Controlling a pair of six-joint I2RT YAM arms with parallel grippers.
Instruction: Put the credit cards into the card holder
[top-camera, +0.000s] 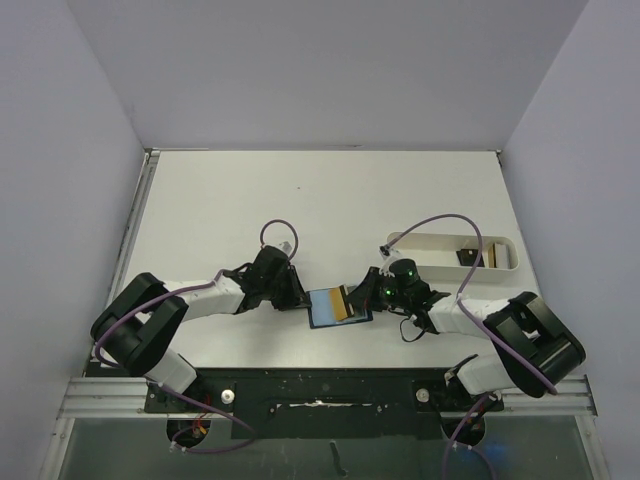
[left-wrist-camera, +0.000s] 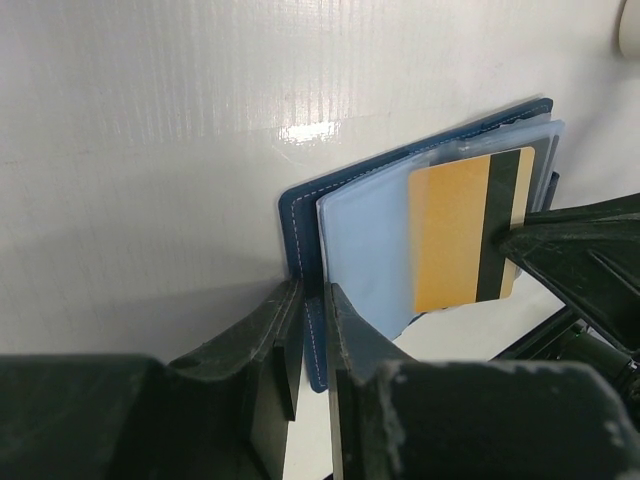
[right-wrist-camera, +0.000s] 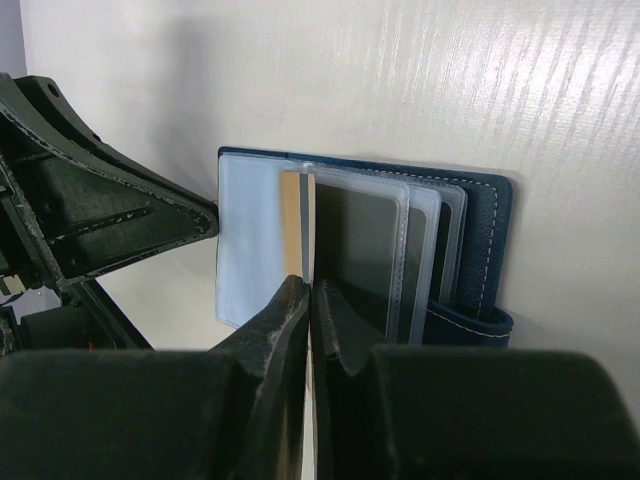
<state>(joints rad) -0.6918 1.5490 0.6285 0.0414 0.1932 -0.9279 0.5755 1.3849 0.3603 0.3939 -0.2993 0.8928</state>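
The navy card holder (top-camera: 322, 318) lies open on the table between my two grippers, its clear and light-blue pockets fanned out. My left gripper (left-wrist-camera: 313, 295) is shut on the holder's navy cover (left-wrist-camera: 300, 215) at its left edge. My right gripper (right-wrist-camera: 311, 288) is shut on a tan credit card (right-wrist-camera: 293, 215) with a black stripe, held on edge. That tan card (left-wrist-camera: 450, 230) lies partly tucked among the pockets (left-wrist-camera: 365, 240), over the holder's right half. Other cards, one dark (top-camera: 467, 256) and one tan (top-camera: 490, 257), rest in the white tray.
The long white tray (top-camera: 430, 243) stands on the table at the right, just behind my right arm. A purple cable (top-camera: 455, 220) loops above it. Grey walls close in the table at the back and on both sides.
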